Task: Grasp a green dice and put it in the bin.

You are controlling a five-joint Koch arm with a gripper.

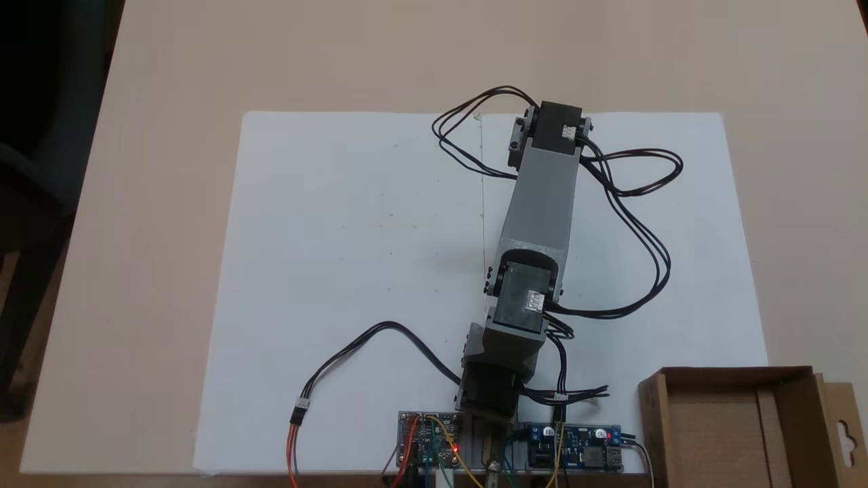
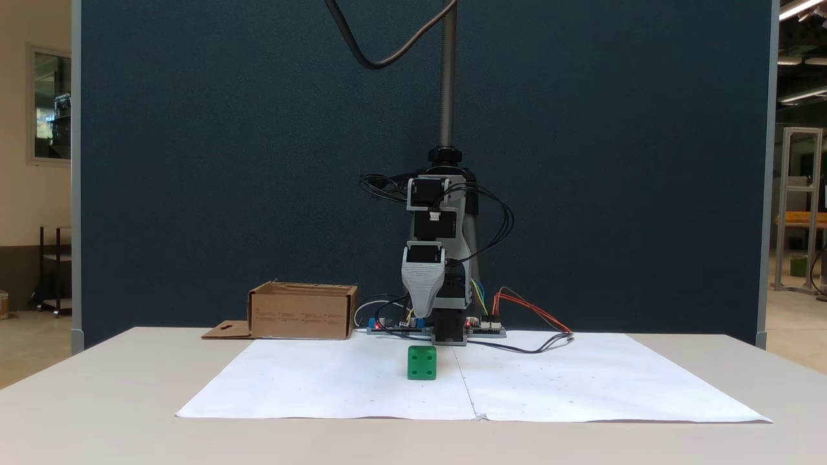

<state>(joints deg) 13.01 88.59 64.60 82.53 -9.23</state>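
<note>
Your green dice [image 2: 422, 362] sits flat on the white paper sheet [image 2: 323, 381] that covers the middle of the table [image 2: 97, 400], just on the left side of the sheet's centre seam as the front fixed view shows it. It is a cube, so it has no long axis to speak of; it stands square, one pipped face turned straight toward that camera and its edges roughly parallel to the seam.

In that view the gripper [image 2: 420, 313] hangs tip-down above the dice, close to directly over it, with clear air between the tip and the cube's top face. You see the jaws as one grey tapering wedge, so you cannot tell whether they are apart or together.

From above, the arm [image 1: 539, 203] stretches out over the sheet and covers the place beneath the jaws; the wrist motor's black block at its far end tops the wedge.

The bin [image 2: 302, 310] stands off to the left of the jaws in the front view and farther back, well apart from the dice, beside the circuit boards [image 2: 394, 326] at the arm's base. Its opening faces up, its flaps are upright, and the flap with the hang-tab cutout lies flat on the table on the side away from the arm.
</note>
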